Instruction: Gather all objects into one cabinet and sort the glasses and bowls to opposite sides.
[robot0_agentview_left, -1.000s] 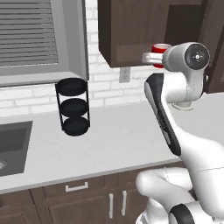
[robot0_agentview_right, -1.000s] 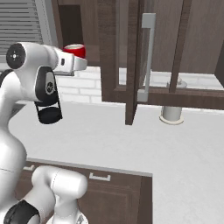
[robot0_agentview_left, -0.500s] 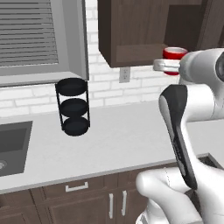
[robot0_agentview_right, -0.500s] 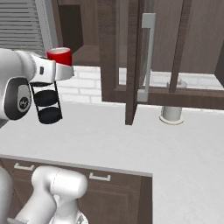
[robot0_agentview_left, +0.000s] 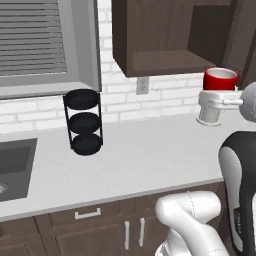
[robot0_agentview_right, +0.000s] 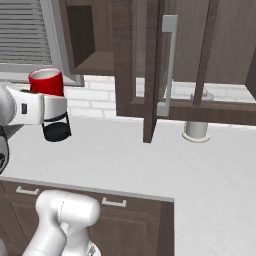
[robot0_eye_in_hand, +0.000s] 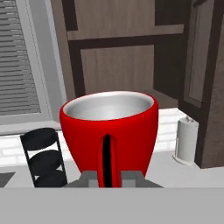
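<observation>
- A red mug (robot0_eye_in_hand: 109, 131) is being held upright in the centre of the hand view, its glossy red wall curving down to a narrower base and its pale grey interior showing under a rounded rim.
- The mug's handle (robot0_eye_in_hand: 107, 159), a thin red loop with a dark slot, is being clamped at the bottom centre of the hand view by the gripper (robot0_eye_in_hand: 109, 179), whose jaws are being kept narrow on either side of it.
- In the left base view the same mug (robot0_agentview_left: 220, 79) is being shown at the upper right of the frame, above the counter and just below the cabinet's open shelf (robot0_agentview_left: 165, 62).
- In the right base view the mug (robot0_agentview_right: 46, 82) is being shown at the left of the frame, sitting atop the white hand.
- The cabinet (robot0_agentview_right: 145, 55) is being shown as dark-brown wood with a flat grain, its glass-paned door (robot0_agentview_right: 155, 70) standing open edge-on with a straight grey bar handle (robot0_agentview_right: 167, 65).
- A black three-tier round rack (robot0_agentview_left: 84, 121) is being shown standing on the counter at the left centre of the left base view, below a window with grey blinds (robot0_agentview_left: 32, 37).
- A pale cylindrical holder (robot0_agentview_right: 196, 122) on a round base is being shown behind the door in the right base view.
- The counter (robot0_agentview_left: 130, 155) is being shown as smooth, light grey and matte, against a white brick wall (robot0_agentview_left: 170, 92).
</observation>
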